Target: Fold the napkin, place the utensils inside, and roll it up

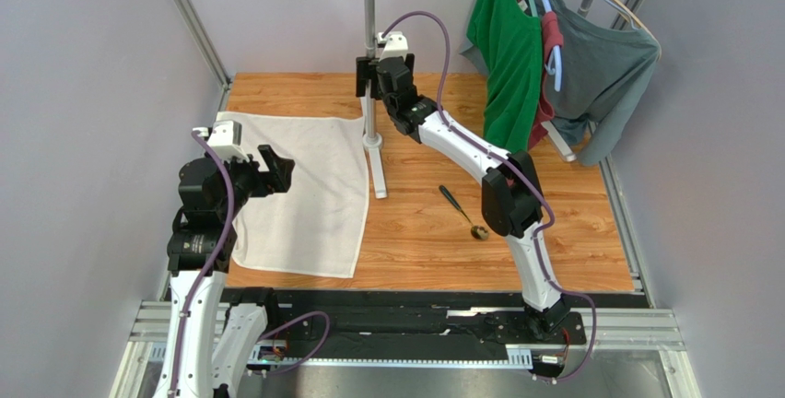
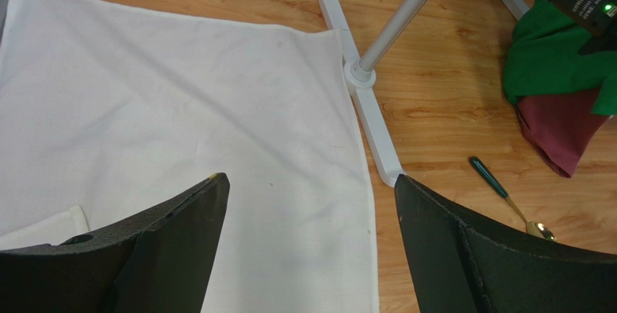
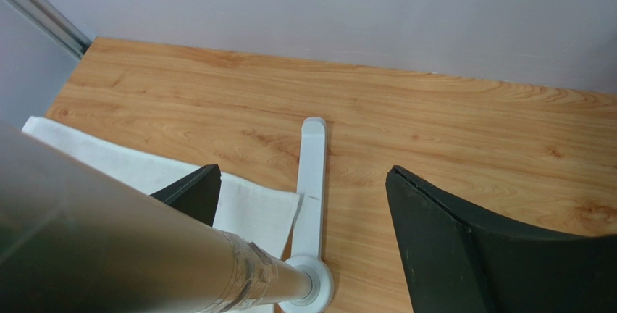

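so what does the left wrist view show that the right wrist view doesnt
Only the left wrist view: the spoon lying on the wood to the right of the stand, the green shirt with a dark red cloth next to it, and most of the napkin spread flat.
Only the right wrist view: the back wall and a metal frame rail in the far corner.
Both: the napkin's edge by the stand's white foot, the stand's pole, and the wooden table.

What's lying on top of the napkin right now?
Nothing visible on the napkin; the spoon lies on the wooden table, right of the stand's foot. The open left claw above hides part of its left side.
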`<act>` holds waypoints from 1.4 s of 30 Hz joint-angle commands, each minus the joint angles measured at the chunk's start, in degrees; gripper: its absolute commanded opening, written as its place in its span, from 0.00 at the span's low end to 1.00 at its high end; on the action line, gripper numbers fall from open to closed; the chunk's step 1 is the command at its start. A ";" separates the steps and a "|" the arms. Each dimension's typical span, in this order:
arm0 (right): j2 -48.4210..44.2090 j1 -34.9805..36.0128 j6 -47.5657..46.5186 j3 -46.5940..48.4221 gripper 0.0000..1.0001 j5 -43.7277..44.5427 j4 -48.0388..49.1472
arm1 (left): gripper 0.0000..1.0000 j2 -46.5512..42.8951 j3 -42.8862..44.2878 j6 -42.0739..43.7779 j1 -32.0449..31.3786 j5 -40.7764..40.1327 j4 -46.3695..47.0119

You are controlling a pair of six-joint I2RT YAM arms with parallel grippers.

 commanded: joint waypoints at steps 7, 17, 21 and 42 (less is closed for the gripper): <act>5.25 -3.17 -7.88 8.49 0.91 5.42 2.50 | 0.90 2.51 -6.76 -15.20 -8.15 -9.67 6.50; -10.03 1.92 -8.50 -12.40 0.92 -11.38 7.51 | 0.92 14.99 -13.19 -23.90 -10.73 -18.21 14.52; -17.06 4.73 -5.95 -21.10 0.92 -11.21 8.47 | 0.98 15.35 -13.72 -26.02 -9.51 -22.79 12.23; -18.06 9.57 5.74 -35.20 0.89 -25.89 8.91 | 0.99 24.57 -19.51 -36.99 10.71 -29.22 12.75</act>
